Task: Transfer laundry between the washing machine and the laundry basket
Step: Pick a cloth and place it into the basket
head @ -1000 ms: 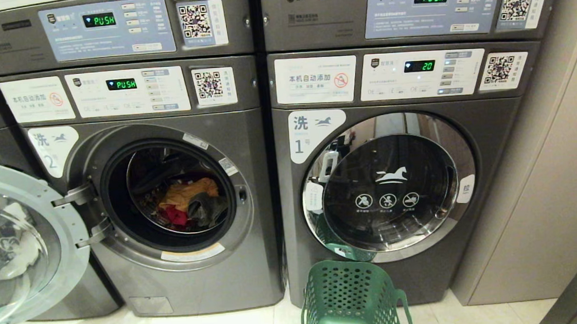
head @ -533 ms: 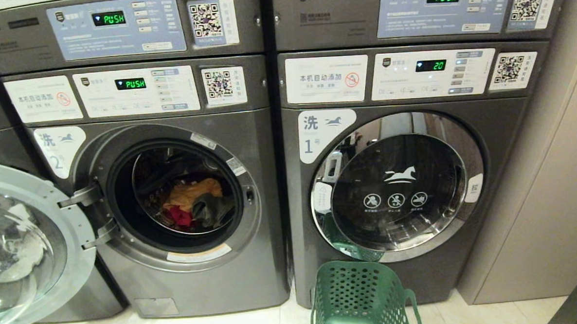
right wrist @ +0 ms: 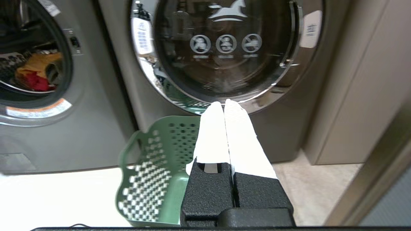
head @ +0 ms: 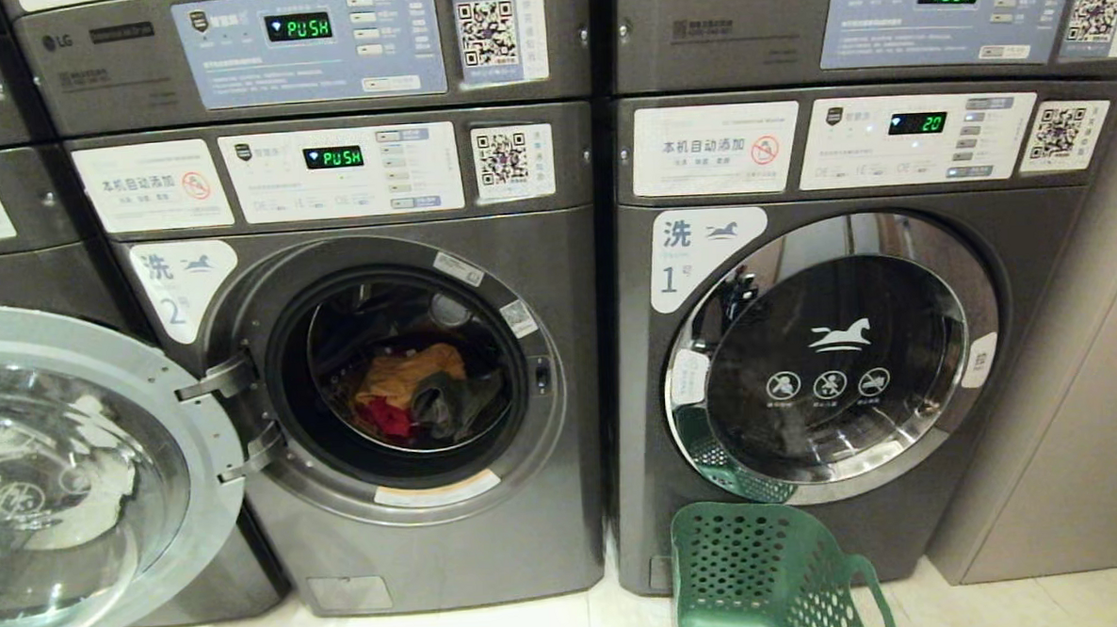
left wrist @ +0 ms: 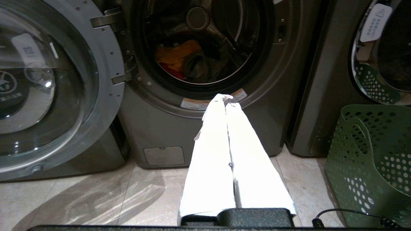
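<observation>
Before two grey stacked washers, an open washing machine (head: 401,377) on the left holds laundry (head: 421,395) while a green laundry basket (head: 768,568) waits on the floor to the right.

Orange, red and dark garments lie heaped in the drum, with the round door (head: 75,476) swung wide to the left. The basket stands close in front of the closed right-hand machine (head: 834,367), whose display reads 20. Neither arm shows from the head camera; the left gripper (left wrist: 224,99), fingers pressed together and empty, points at the open drum, and the right gripper (right wrist: 224,104), likewise closed on nothing, hangs over the basket.
</observation>
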